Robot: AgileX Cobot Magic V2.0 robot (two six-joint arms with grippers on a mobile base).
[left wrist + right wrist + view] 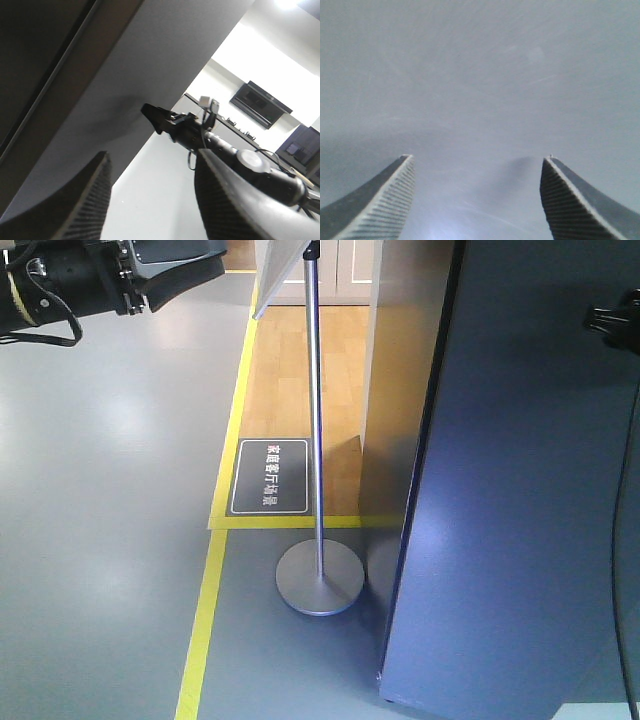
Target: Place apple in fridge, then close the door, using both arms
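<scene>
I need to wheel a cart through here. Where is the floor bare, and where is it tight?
Bare: the grey floor left of the yellow tape line. Tight: between the silver sign stand's round base and the dark grey door, beside the black floor sign.

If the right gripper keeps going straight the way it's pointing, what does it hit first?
Most likely the door: the open right gripper faces its flat grey surface, seemingly close, with nothing between them.

The door [520, 490] is a tall dark grey slab, upright, filling the right of the front view; its plain grey face [480, 75] fills the right wrist view.
</scene>
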